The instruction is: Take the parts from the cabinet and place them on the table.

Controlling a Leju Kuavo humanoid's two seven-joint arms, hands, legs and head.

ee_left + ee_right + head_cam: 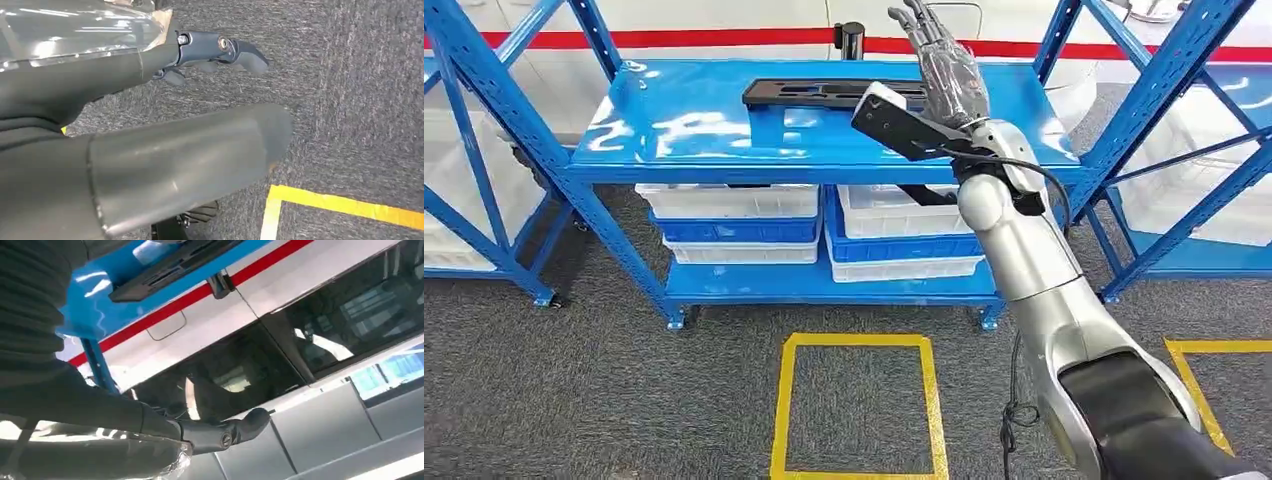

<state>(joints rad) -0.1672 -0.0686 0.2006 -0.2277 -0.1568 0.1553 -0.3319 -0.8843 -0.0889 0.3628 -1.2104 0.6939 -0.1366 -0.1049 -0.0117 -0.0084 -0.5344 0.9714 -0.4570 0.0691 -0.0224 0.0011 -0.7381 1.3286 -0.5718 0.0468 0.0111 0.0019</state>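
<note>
A long flat black part [824,93] lies on the top shelf of the blue cabinet [684,150]. My right hand [946,70] is raised over the shelf's right half, just right of the part and above its end, fingers stretched out and holding nothing. In the right wrist view the black part [165,265] lies on the blue shelf, apart from my right hand [100,405], whose dark finger [225,432] points away. My left hand [115,85] hangs over the grey carpet, with its thumb [190,160] and a dark finger [220,47] apart and nothing between them.
White and blue bins [744,225] are stacked on the lower shelf. A black cylinder [849,40] stands behind the top shelf. More blue racks stand to the left [484,200] and to the right [1184,150]. A yellow tape square [859,405] marks the carpet in front.
</note>
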